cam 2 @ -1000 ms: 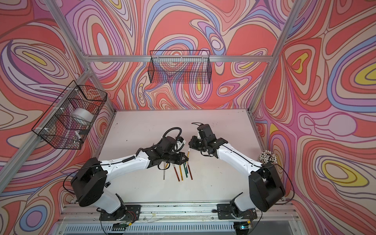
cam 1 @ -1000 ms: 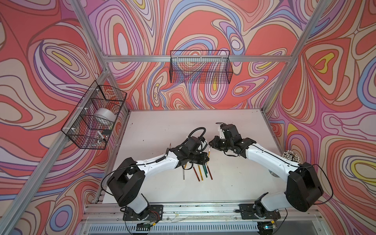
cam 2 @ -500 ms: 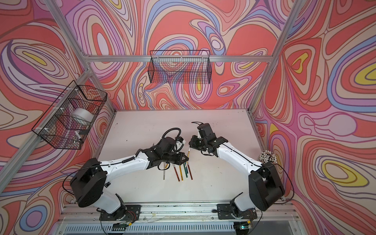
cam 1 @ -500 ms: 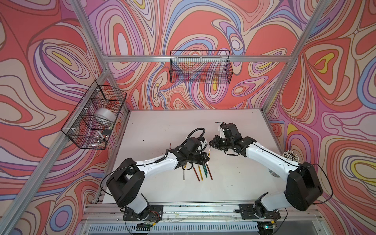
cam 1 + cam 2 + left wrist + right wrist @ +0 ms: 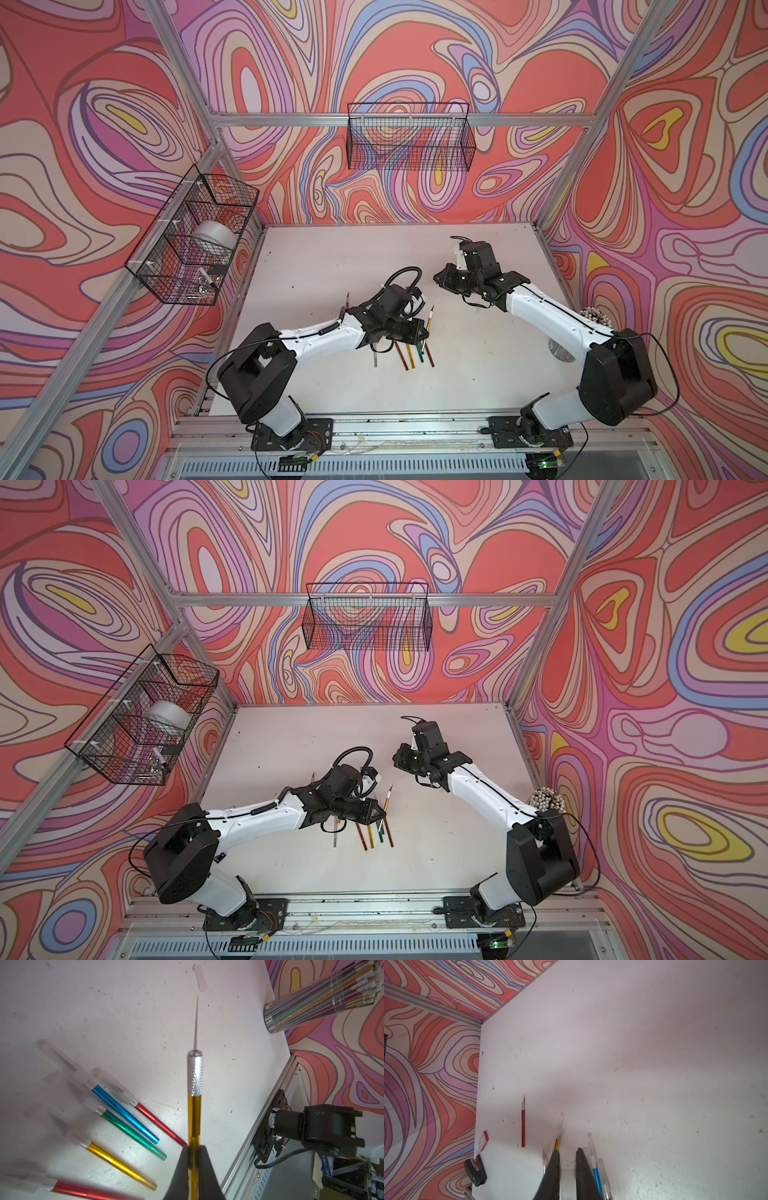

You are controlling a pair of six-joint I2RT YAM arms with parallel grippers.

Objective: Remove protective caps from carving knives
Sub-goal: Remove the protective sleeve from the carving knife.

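Two grippers of mine are above the white table (image 5: pixel 332 257) | left gripper (image 5: pixel 194 1148): pressed closed on the gold knife (image 5: pixel 194 1105), its blade bare | right gripper (image 5: pixel 568 1151): almost closed, pinching a whitish cap (image 5: pixel 568 1167) | five capped knives (image 5: pixel 124 1113) lie side by side on the table | one loose cap (image 5: pixel 200 977) lies on the table
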